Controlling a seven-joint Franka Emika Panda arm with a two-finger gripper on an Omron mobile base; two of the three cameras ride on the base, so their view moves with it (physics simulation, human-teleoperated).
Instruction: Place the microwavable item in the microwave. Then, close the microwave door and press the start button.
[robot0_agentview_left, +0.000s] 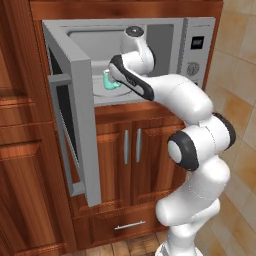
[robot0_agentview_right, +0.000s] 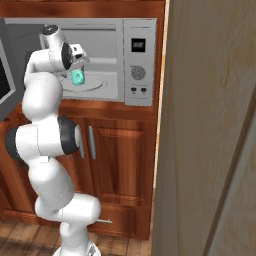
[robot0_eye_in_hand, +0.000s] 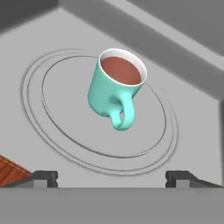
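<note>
From the left base view, the microwave stands open in its wooden cabinet, and the microwave door hangs swung wide to the left, its window edge-on. The arm reaches in over the sill; just past its dark wrist a slice of the teal mug shows on the chamber floor, left of centre.

From the right base view, the mug sits on the turntable with the gripper directly above it, near the front of the chamber. The control panel lies well to the right of it.

From the hand view, the mug rests on the glass disc, brown liquid showing, its handle turned toward the camera. The two fingertips sit wide apart at the bottom edge, holding nothing — the mug lies ahead of the jaws and between their lines, apart from both.

By my reckoning the placing is done. What the next move turns on is that the mug sits straight along the hand's axis — so the hand should back out the way it points, without sweeping sideways, before the door, far off to the left, can be pushed shut.
</note>
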